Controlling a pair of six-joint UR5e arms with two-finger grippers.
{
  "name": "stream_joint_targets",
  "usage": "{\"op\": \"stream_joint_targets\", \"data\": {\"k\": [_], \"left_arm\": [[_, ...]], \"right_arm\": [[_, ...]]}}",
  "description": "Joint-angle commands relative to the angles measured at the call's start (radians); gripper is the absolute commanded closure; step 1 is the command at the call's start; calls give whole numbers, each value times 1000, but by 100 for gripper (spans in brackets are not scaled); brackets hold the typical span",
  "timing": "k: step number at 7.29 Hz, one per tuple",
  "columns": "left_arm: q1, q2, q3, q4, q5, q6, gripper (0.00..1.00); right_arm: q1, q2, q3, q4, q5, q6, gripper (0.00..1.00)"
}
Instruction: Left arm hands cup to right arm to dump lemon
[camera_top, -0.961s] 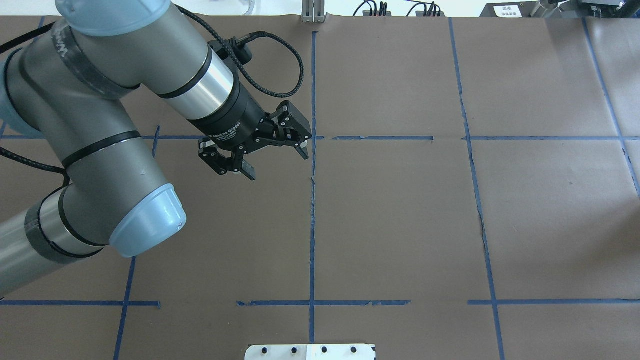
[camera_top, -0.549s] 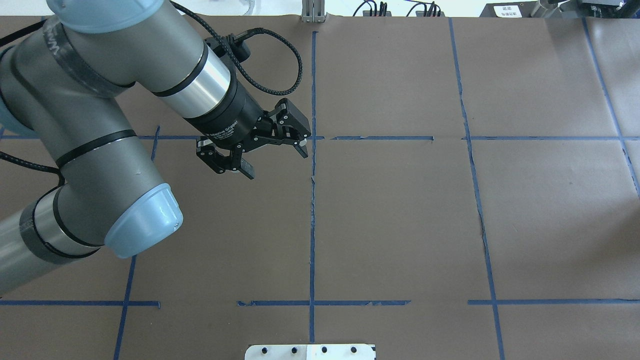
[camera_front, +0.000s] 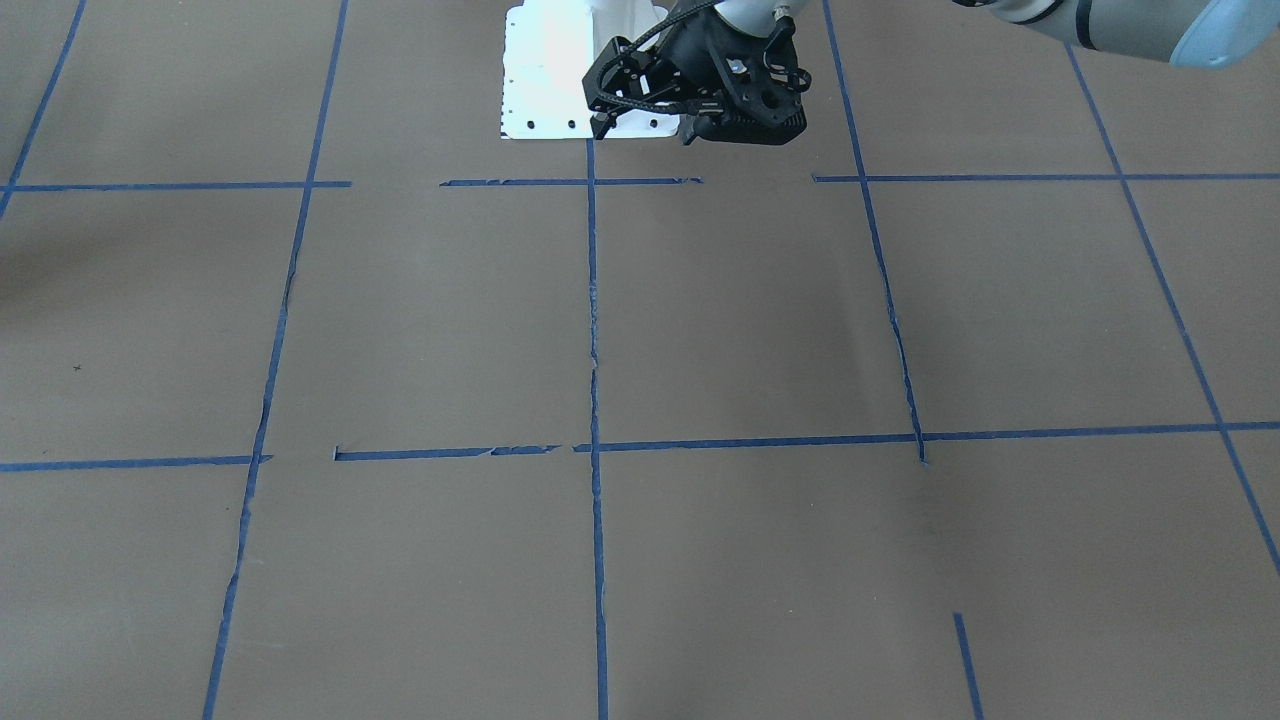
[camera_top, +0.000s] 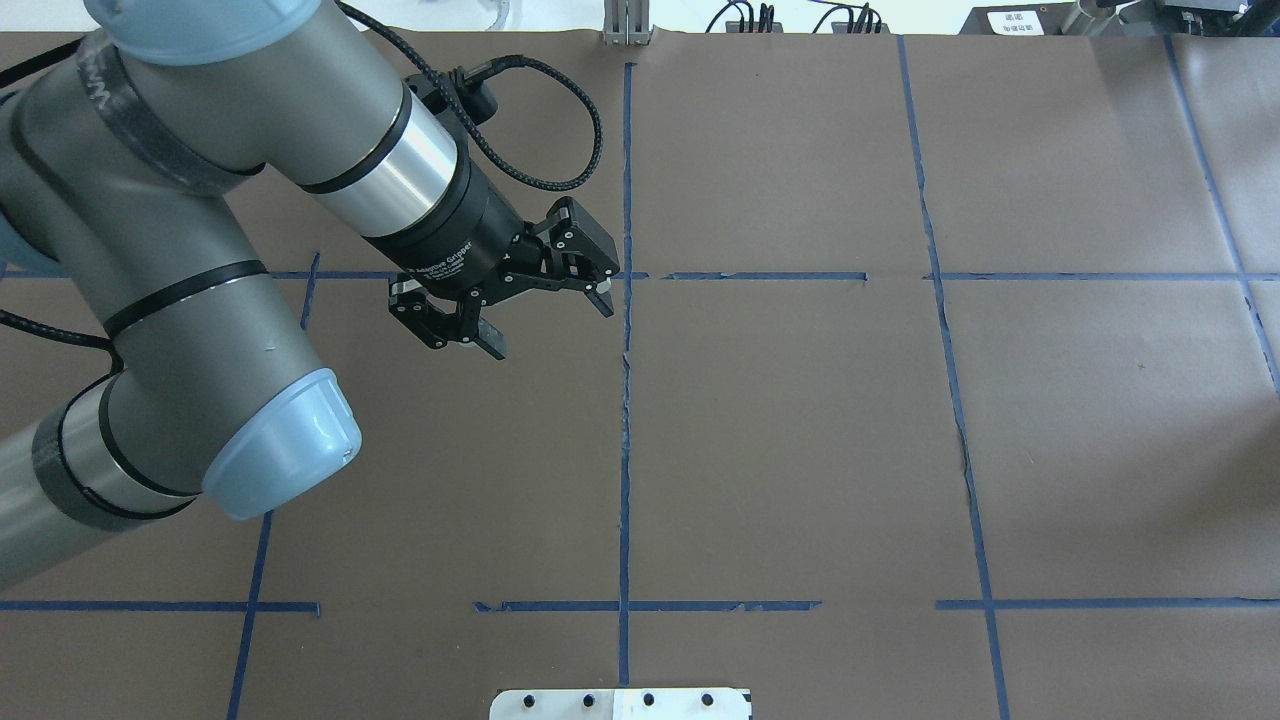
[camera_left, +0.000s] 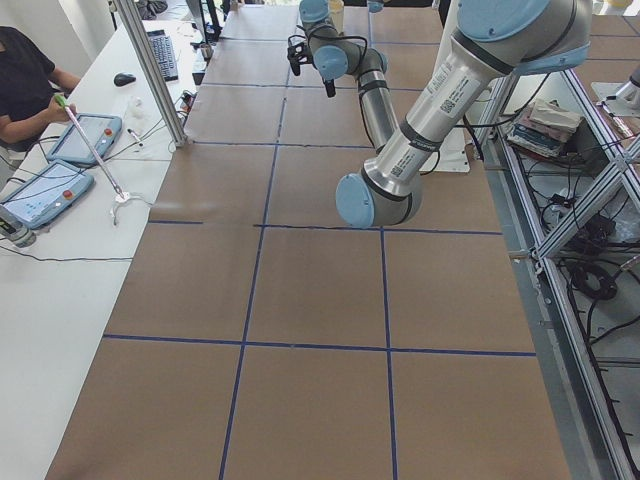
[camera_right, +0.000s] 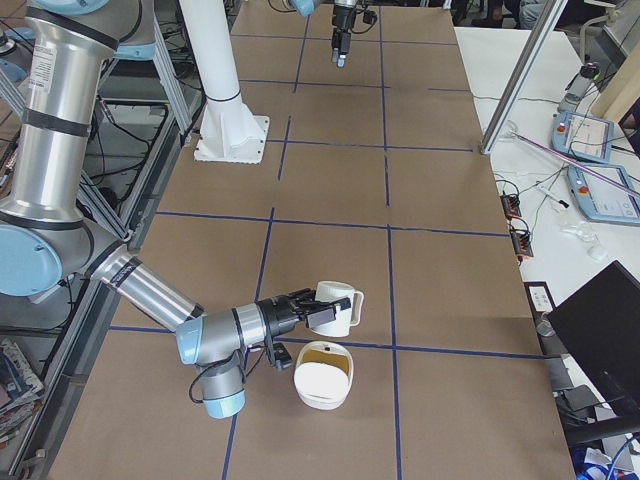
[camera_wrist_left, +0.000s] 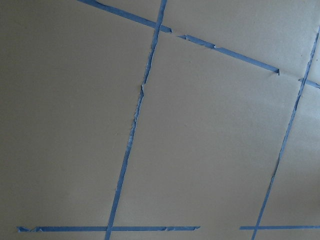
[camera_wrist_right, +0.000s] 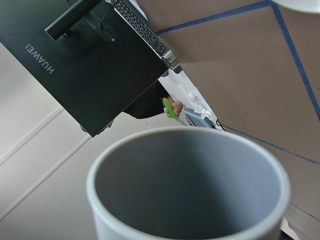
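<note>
The left gripper (camera_top: 548, 322) is open and empty, hanging above the brown paper near the centre tape line; it also shows in the front-facing view (camera_front: 735, 100). The right arm shows only in the exterior right view, where its gripper (camera_right: 305, 312) is at the white cup (camera_right: 337, 308). The cup is tipped on its side just above a white bowl (camera_right: 322, 378). I cannot tell whether that gripper is shut. The right wrist view looks into the cup's grey inside (camera_wrist_right: 187, 185), which is empty. The bowl's inside looks yellowish. I cannot make out the lemon.
The white base plate (camera_top: 620, 703) lies at the table's near edge, and it also shows in the front-facing view (camera_front: 555, 70). A dark monitor (camera_right: 600, 320) stands on the side desk beyond the cup. An operator (camera_left: 25, 70) sits at tablets on the white desk.
The left arm has risen slightly. Its gripper stays open and empty.
</note>
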Motion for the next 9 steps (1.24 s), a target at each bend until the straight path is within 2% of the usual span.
{"op": "stream_joint_targets", "data": {"k": [1,3,4,5,7,9], "left_arm": [[0,15,-12,2,0,0,0],[0,15,-12,2,0,0,0],[0,16,-12,2,0,0,0],[0,16,-11,2,0,0,0],[-3,15,-9,2,2,0,0],[-8,13,-3,2,34,2,0]], "right_arm": [[-22,19,96,-150,8,-140,44],[-48,19,231,-345,-4,-165,44],[-65,37,274,-407,-15,-166,44],[-116,73,288,-457,-63,-194,44],[-238,152,290,-530,-157,-426,44],[-374,232,291,-602,-246,-789,44]]}}
